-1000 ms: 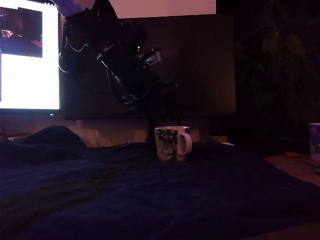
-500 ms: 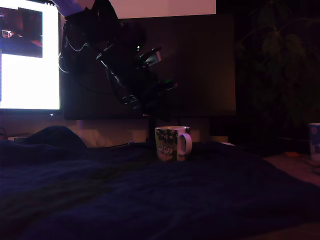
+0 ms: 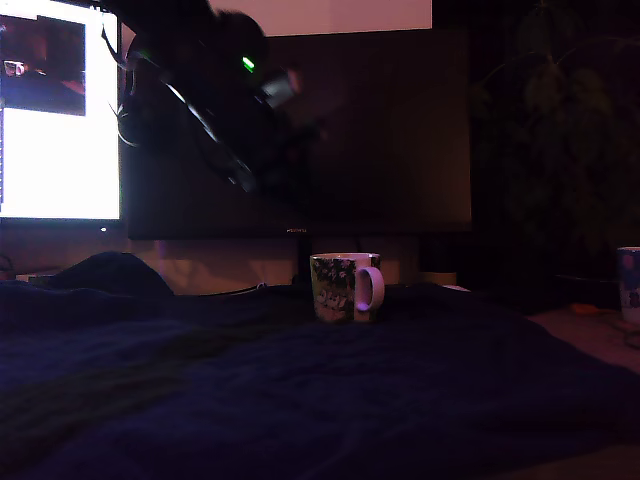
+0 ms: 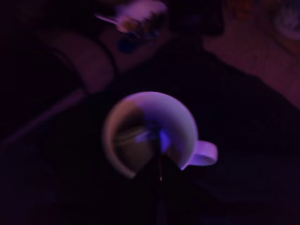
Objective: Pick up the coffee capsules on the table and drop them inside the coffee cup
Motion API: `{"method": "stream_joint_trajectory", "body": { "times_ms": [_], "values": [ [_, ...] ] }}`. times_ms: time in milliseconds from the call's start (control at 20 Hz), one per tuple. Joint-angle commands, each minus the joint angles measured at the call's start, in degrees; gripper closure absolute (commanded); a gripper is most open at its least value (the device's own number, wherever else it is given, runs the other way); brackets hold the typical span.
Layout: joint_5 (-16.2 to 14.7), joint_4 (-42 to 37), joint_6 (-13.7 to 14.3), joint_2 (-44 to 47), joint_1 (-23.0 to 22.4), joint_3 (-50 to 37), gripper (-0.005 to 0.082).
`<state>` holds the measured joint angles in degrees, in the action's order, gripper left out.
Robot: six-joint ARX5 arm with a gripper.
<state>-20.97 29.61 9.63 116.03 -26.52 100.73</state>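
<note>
The coffee cup (image 3: 345, 286), a white mug with a dark floral print, stands on the navy cloth table (image 3: 300, 400), its handle to the exterior view's right. My dark, blurred arm (image 3: 250, 130) hangs well above it, to the exterior view's left. The wrist view looks straight down into the cup (image 4: 168, 117). There my gripper (image 4: 158, 164) is one dark wedge with only a thin seam, so it looks shut and empty. A pale blurred shape (image 4: 136, 137) lies inside the cup; whether it is a capsule I cannot tell. No coffee capsules show on the cloth.
A bright screen (image 3: 60, 120) glows at the exterior view's left, beside a dark monitor (image 3: 380, 130) behind the cup. A pale blue-white cup (image 3: 628, 285) stands at the right edge. A cloth hump (image 3: 110, 270) rises at back left. The room is very dim.
My arm has risen from just above the mug and swung up toward the exterior view's left, blurred by motion. The mug has stayed in place.
</note>
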Motion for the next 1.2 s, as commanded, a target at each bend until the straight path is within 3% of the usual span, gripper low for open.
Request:
{"method": "stream_joint_trajectory", "body": {
  "times_ms": [0, 500, 1150],
  "values": [
    [-0.37, -0.46, 0.76, -2.84, 0.37, -0.55, 0.0793],
    [2.43, -2.67, 0.68, -11.78, 3.3, -9.84, 0.0793],
    [1.9, -16.81, -2.25, -24.09, 11.78, -37.92, 0.0793]
  ]
}}
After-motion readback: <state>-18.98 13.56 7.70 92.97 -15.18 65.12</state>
